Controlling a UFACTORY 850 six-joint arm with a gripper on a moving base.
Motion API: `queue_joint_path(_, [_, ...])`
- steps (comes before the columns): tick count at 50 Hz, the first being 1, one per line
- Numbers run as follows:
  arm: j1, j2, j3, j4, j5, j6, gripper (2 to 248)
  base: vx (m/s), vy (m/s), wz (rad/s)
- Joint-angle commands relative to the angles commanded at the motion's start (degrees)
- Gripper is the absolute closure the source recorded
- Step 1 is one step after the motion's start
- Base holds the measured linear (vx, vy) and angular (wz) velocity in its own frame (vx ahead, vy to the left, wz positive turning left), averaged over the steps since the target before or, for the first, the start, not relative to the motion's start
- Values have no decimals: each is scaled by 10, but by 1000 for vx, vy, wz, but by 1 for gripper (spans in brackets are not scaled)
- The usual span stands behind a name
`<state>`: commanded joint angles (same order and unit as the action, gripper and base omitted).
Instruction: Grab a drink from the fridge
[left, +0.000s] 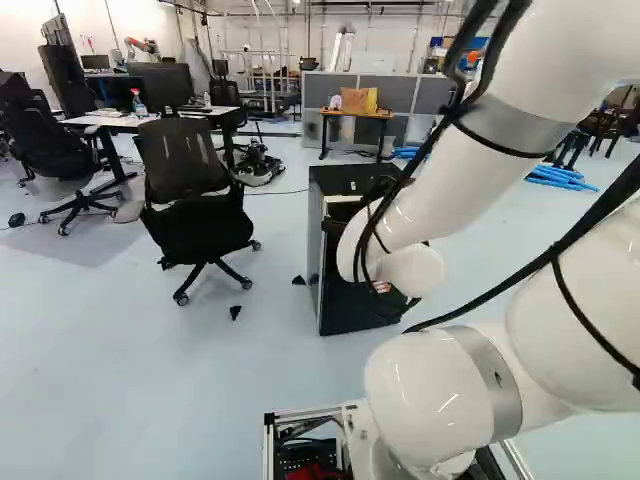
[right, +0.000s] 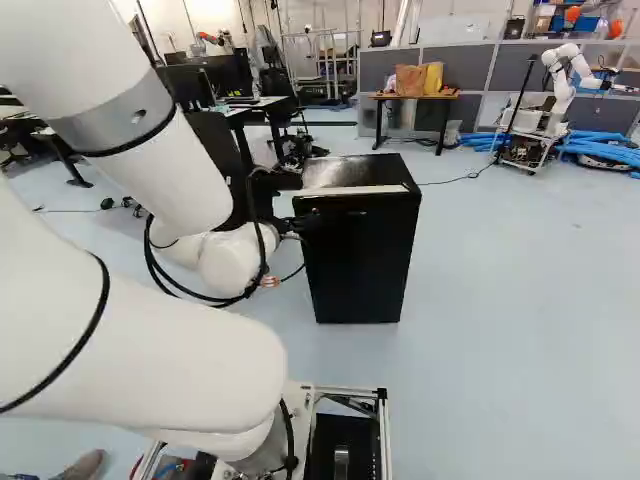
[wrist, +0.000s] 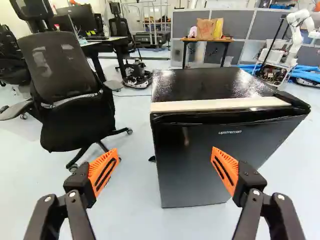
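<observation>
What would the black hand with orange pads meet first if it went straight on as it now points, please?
Most likely the black box-shaped fridge, on its front near the edge toward the black mesh office chair; depth is unclear, and the open hand might straddle that edge.

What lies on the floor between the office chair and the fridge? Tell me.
Two small dark pieces on the pale floor: one close beside the fridge, the other near the office chair. The left base view shows both.
</observation>
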<state>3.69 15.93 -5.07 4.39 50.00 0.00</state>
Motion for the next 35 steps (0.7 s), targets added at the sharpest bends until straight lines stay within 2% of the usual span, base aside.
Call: queue_joint_path(35, [87,-6,-5,131,0,0,3,0,0,0])
